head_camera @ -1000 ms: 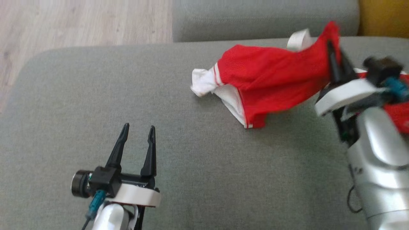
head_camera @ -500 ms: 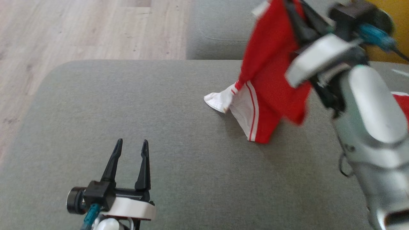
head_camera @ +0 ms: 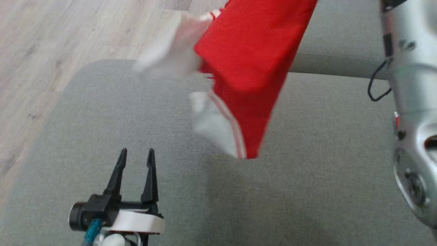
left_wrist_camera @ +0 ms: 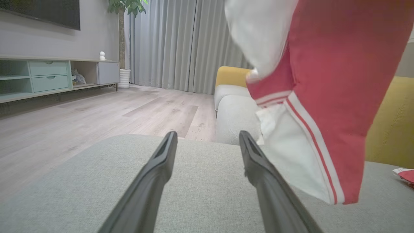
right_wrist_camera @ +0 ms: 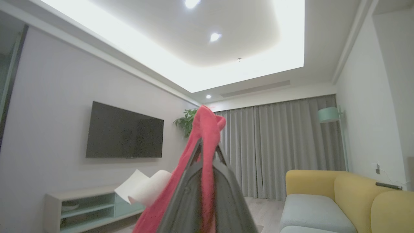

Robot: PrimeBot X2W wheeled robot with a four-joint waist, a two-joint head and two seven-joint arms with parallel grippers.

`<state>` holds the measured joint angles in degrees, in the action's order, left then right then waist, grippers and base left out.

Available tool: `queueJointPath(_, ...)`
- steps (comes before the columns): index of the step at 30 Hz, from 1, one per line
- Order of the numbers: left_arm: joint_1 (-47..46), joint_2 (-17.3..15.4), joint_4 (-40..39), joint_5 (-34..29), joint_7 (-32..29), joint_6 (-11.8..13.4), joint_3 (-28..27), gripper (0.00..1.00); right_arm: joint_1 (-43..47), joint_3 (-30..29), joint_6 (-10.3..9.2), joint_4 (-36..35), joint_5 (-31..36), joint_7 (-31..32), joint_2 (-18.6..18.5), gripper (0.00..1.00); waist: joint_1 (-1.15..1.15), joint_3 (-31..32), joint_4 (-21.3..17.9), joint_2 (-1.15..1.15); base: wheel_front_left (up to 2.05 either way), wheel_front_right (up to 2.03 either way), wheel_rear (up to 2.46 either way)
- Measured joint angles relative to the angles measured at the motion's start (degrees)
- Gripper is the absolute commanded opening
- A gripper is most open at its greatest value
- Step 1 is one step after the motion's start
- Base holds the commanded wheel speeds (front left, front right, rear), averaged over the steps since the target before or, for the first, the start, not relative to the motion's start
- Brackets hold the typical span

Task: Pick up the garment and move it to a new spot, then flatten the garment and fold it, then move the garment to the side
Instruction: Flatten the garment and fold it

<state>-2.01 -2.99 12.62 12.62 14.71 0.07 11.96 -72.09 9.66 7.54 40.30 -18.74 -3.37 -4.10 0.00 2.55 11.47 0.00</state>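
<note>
The garment (head_camera: 249, 61) is red with white trim and stripes. It hangs in the air over the grey sofa cushion (head_camera: 307, 177), its lowest corner a little above the fabric. In the right wrist view my right gripper (right_wrist_camera: 208, 145) is shut on a bunched red fold of the garment (right_wrist_camera: 207, 126), held up high. In the head view that arm's silver forearm (head_camera: 409, 102) rises along the right edge. My left gripper (head_camera: 136, 152) rests low over the cushion's near left, open and empty. In the left wrist view the garment (left_wrist_camera: 339, 81) hangs just right of its fingers (left_wrist_camera: 207, 136).
Wooden floor (head_camera: 51, 34) lies beyond the cushion's left edge. A second grey cushion (head_camera: 341, 41) sits behind, and a yellow sofa (left_wrist_camera: 391, 123) stands further right. A small red item (left_wrist_camera: 406, 174) lies at the cushion's far right. A low cabinet (left_wrist_camera: 48, 74) lines the wall.
My right arm has lifted the garment up off the cushion until it hangs free. The head camera has shifted as well. The left gripper has stayed open but moved a little.
</note>
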Motion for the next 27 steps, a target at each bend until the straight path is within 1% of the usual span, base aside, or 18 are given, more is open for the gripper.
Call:
queueJointPath(2, 0.09, 0.01, -0.41, 0.0, 0.01, 0.14, -0.75, 1.0, -1.15, -5.56, 0.0, 4.5, 0.59, -1.97, 0.21, 0.0, 0.0, -0.4, -0.43, 0.0, 0.0, 0.0, 0.0)
queueJointPath(5, 0.14, 0.01, -1.14, 0.23, 0.01, 0.7, -1.14, 1.0, -0.69, -13.81, 0.0, 11.14, 4.44, -3.21, -0.53, 0.0, 0.01, -1.16, -1.47, 0.0, 0.0, 0.0, 0.0)
queueJointPath(8, 0.1, 0.02, -1.58, 0.52, 0.0, 1.05, -1.03, 1.0, 3.73, -16.85, 0.0, 15.16, 9.17, -3.2, -3.74, 0.0, 0.01, -2.27, -2.51, 0.0, 0.0, 0.0, 0.0)
queueJointPath(11, -0.04, 0.02, -1.7, 0.52, 0.0, 1.18, -1.04, 1.0, 11.68, -18.8, 0.0, 18.79, 11.98, -2.93, -6.08, 0.0, 0.01, -3.6, -3.69, 0.0, 0.0, 0.0, 0.0)
queueJointPath(13, -0.25, 0.03, -1.66, 0.49, 0.0, 1.12, -1.01, 1.0, 16.99, -20.17, 0.0, 22.04, 13.06, -1.49, -6.97, 0.0, 0.02, -4.43, -4.65, 0.0, 0.0, 0.0, 0.0)
queueJointPath(14, -0.47, 0.03, -1.65, 0.41, 0.0, 1.1, -0.98, 1.0, 19.2, -20.74, 0.0, 23.17, 13.56, -1.44, -7.27, 0.42, 0.01, -4.84, -5.08, 0.0, 0.0, 0.0, 0.0)
queueJointPath(15, -0.84, 0.05, -1.62, 0.4, 0.0, 1.05, -0.93, 1.0, 20.92, -21.46, 0.0, 24.14, 13.92, -1.42, -7.58, 1.0, 0.01, -5.26, -5.5, 0.0, 0.0, 0.0, 0.0)
queueJointPath(17, -1.87, 0.07, -1.57, 0.4, 0.0, 0.92, -0.92, 1.0, 22.39, -22.1, 0.0, 24.42, 14.73, -2.7, -7.81, 1.0, 0.02, -5.89, -6.25, 0.0, 0.0, 0.0, 0.0)
queueJointPath(20, -3.17, 0.09, -1.54, -0.04, 0.01, 0.86, -0.92, 1.0, 21.37, -22.07, 0.0, 23.68, 14.91, -5.03, -7.23, 1.0, 0.01, -6.32, -7.32, 0.0, 0.0, 0.0, 0.0)
queueJointPath(24, -3.54, 0.14, -1.21, -0.54, 0.01, 0.41, -0.75, 1.0, 20.67, -19.79, 0.0, 21.83, 14.96, -6.91, -6.06, 1.0, 0.01, -6.16, -7.9, 0.0, 0.0, 0.0, 0.0)
queueJointPath(27, -3.54, 0.14, -1.04, -0.54, 0.0, 0.4, -0.68, 1.0, 21.13, -16.97, 0.0, 18.85, 12.88, -8.22, -4.33, 1.0, 0.01, -5.71, -8.26, 0.0, 0.0, 0.0, 0.0)
